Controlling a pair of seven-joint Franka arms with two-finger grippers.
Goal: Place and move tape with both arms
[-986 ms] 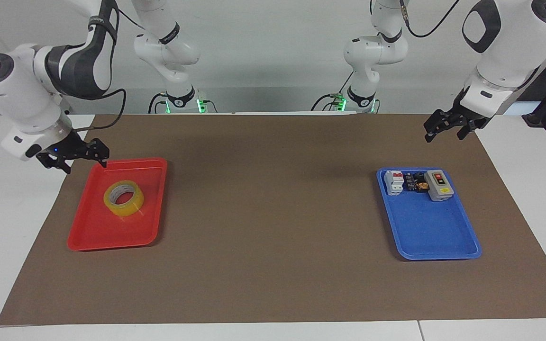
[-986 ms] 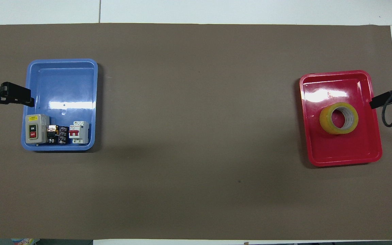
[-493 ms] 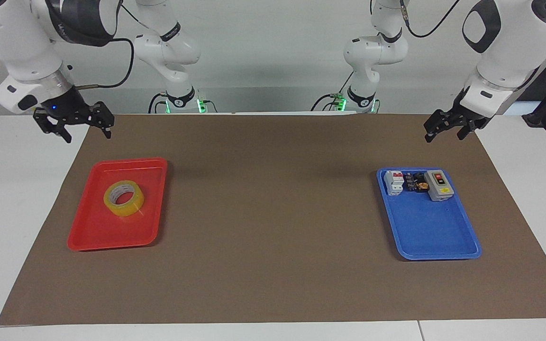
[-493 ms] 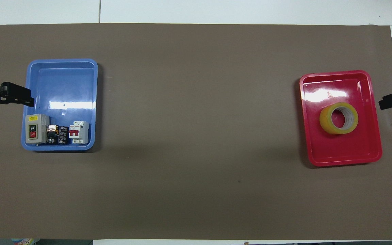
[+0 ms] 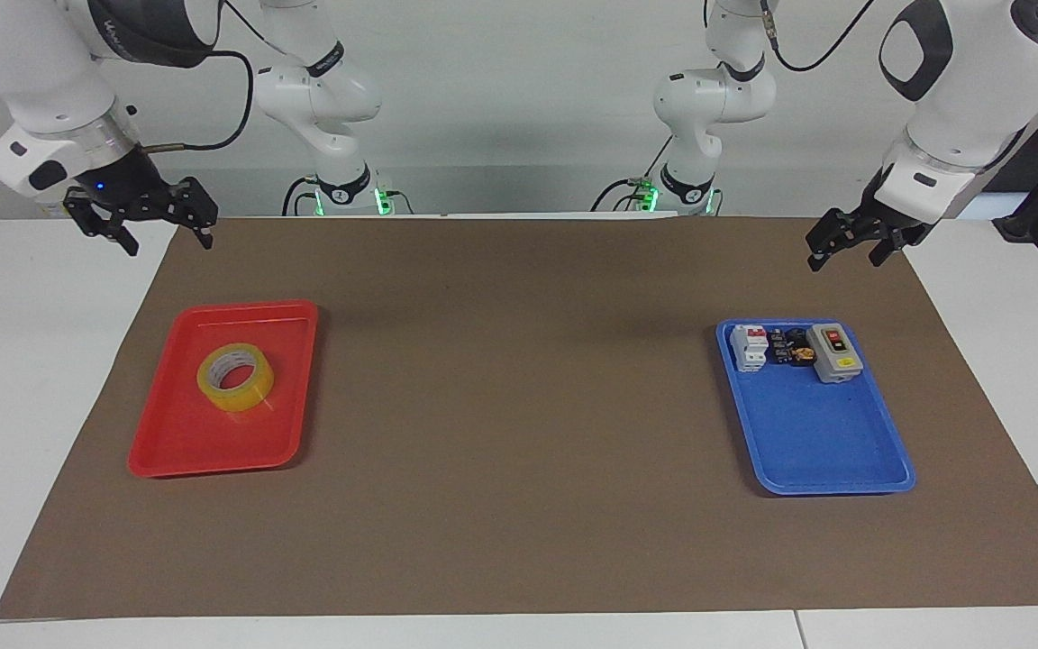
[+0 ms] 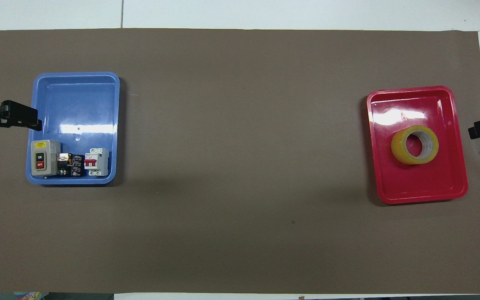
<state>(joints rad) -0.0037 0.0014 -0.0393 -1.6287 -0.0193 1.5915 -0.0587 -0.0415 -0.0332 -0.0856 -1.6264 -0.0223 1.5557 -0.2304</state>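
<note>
The tape (image 5: 235, 377) is a yellow ring with a white core. It lies flat in the red tray (image 5: 178, 446) at the right arm's end of the table, and it also shows in the overhead view (image 6: 415, 144). My right gripper (image 5: 168, 240) is open and empty, raised over the mat's edge, apart from the tray. My left gripper (image 5: 845, 258) is open and empty, raised over the mat at the left arm's end, and waits there.
A blue tray (image 5: 830, 451) at the left arm's end holds a grey switch box (image 5: 833, 352), a white breaker (image 5: 749, 347) and small dark parts along its edge nearer to the robots. A brown mat (image 5: 519, 406) covers the white table.
My right gripper has risen from beside the red tray's corner and drawn back over the mat's edge, empty. The tape and the left arm have not moved.
</note>
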